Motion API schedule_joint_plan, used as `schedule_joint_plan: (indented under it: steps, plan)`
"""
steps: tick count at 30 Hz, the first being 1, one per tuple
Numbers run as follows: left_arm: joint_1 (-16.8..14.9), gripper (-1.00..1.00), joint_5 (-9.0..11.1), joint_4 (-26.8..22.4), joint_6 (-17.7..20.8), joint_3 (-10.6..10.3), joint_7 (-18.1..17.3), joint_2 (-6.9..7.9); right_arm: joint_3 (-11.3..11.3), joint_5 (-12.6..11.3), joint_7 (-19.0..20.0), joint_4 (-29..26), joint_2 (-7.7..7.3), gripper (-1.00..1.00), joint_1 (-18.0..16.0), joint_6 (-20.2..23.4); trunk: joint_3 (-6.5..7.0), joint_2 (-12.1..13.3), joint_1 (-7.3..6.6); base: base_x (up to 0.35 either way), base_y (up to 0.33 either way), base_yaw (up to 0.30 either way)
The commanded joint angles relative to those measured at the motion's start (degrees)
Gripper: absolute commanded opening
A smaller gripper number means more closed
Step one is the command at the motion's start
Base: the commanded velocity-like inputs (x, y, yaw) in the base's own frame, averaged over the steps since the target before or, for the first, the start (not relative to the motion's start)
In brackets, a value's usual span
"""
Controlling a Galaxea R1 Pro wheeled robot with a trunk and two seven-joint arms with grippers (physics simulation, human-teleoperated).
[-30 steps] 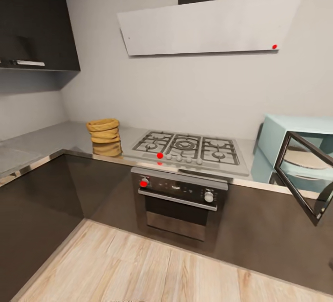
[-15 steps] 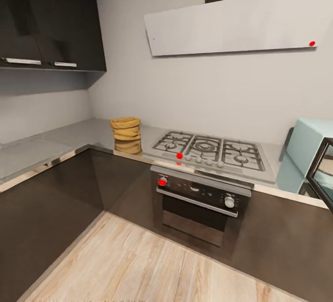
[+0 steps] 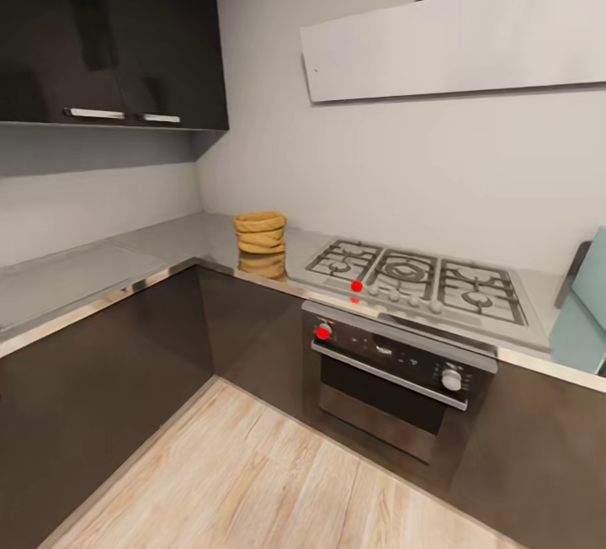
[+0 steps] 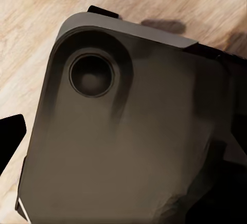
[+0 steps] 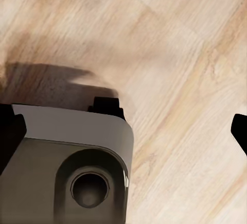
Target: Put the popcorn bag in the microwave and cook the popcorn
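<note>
The tan-brown popcorn bag (image 3: 259, 232) stands upright on the grey countertop (image 3: 160, 247), near the corner and just left of the gas hob. At the far right edge a sliver of the pale mint microwave (image 3: 596, 275) shows; its door and window are out of view. In the left wrist view my left gripper (image 4: 123, 141) hangs over my own grey base, one black fingertip (image 4: 11, 137) at the picture's edge. My right gripper (image 5: 123, 134) is open above the wooden floor, nothing between its fingertips (image 5: 9, 131). Both are far from the bag.
A gas hob (image 3: 417, 275) with grey grates lies between bag and microwave, above a built-in steel oven (image 3: 396, 372). Dark cabinet fronts form an L around a light wooden floor (image 3: 252, 482). Dark wall cupboards (image 3: 109, 35) hang at the left, a pale hood (image 3: 454, 39) above the hob.
The head camera has swung left, so the whole picture slid right. The microwave and its open door have slipped almost out of the picture; the bag itself has not moved.
</note>
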Motion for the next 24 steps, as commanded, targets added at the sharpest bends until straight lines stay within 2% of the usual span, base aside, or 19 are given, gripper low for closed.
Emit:
schedule_joint_plan:
  steps: [1, 10, 24]
  plan:
    - [-0.01, 1.00, 0.24, 0.04, -0.11, 0.03, 0.02, -0.01, -0.48, 0.61, -0.30, 0.18, -0.03, 1.00, -0.06, -0.27, -0.05, -0.03, 0.02, 0.224, 0.000, 0.018]
    - [-0.03, 1.00, 0.41, 0.52, 0.51, -0.16, -0.29, 0.07, -0.48, 0.61, -0.81, 0.11, -0.29, 1.00, -0.06, -0.09, -0.05, -0.03, 0.02, 0.309, 0.085, 0.002]
    - [-0.03, 1.00, 0.16, 0.54, 0.64, -0.24, -0.57, 0.08, -0.48, 0.61, -0.91, 0.09, -0.30, 1.00, -0.06, -0.01, -0.05, -0.03, 0.02, 0.315, 0.186, 0.000]
